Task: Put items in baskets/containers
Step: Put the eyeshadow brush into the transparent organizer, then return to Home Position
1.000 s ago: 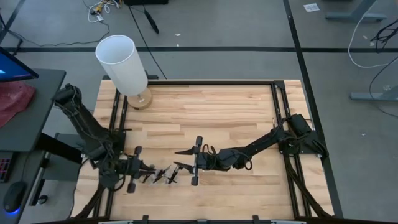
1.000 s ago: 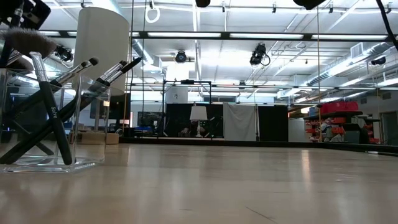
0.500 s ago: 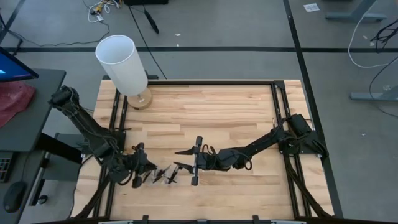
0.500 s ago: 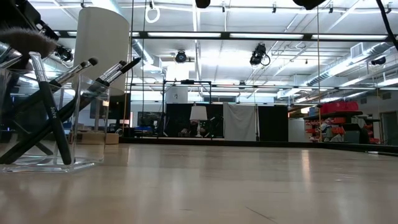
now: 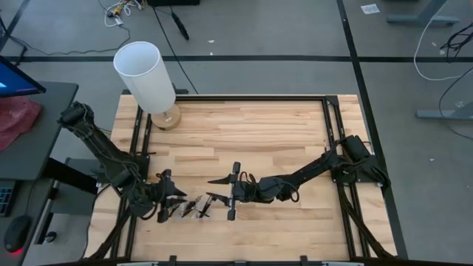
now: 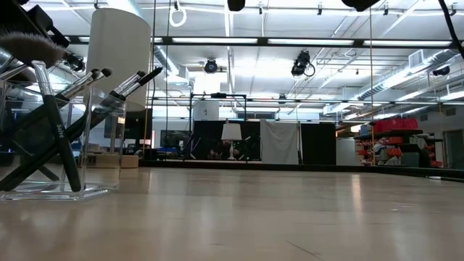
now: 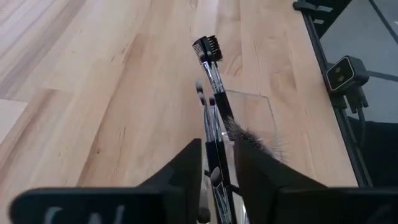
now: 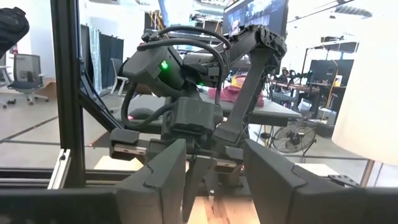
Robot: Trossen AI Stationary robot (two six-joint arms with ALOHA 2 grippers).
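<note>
The left pincer (image 7: pixel 217 177) is opening, and it holds nothing just over the clear box (image 6: pixel 61 148) on the worktop (image 5: pixel 251 137). Brushes already lean in the box right below the pincer. If the pincer bumps a brush, the brush could tip over the low clear wall and roll away. It could also bump the leaning brushes and push them out. The right pincer (image 5: pixel 230 191) waits partly open just beside the box, holding nothing. One brush handle has tiny white writing, too small to read.
</note>
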